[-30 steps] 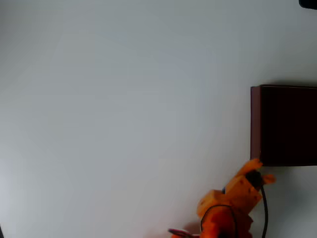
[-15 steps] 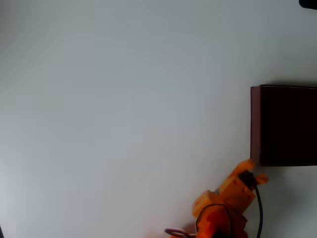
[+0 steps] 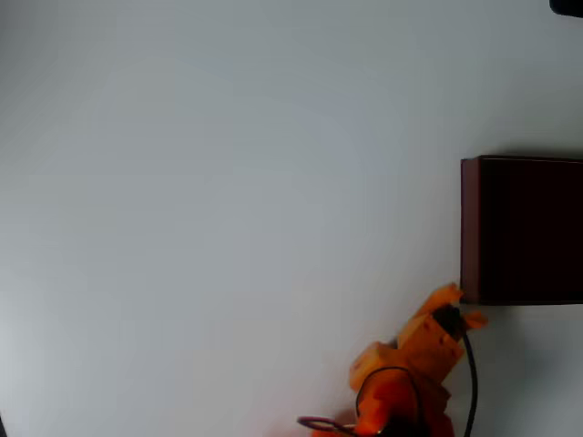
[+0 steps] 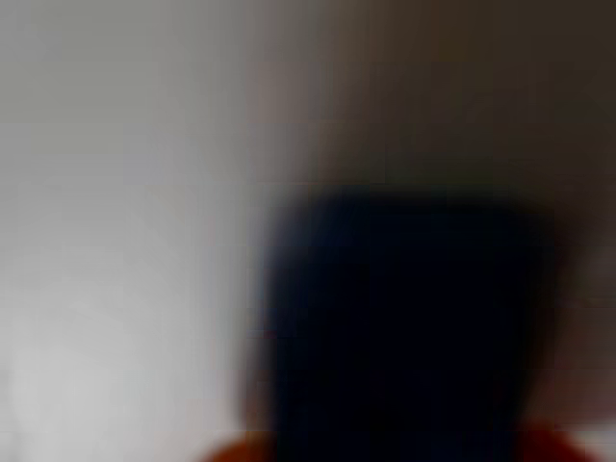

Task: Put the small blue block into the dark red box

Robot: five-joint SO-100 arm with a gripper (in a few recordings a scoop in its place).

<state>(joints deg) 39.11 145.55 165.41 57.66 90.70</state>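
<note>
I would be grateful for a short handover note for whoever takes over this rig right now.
Gripper: in the overhead view the orange fingertips sit just below the lower left corner of the dark red box; whether they are open or shut cannot be told.
Small blue block: the wrist view shows a large blurred dark blue shape very close to the camera, probably the block between the fingers; too blurred to confirm a grip.
Box: at the right edge of the white table, partly cut off by the frame; its interior is very dark.
Done: block apparently brought next to the box.
Left: carry it over the wall and release it inside.
</note>
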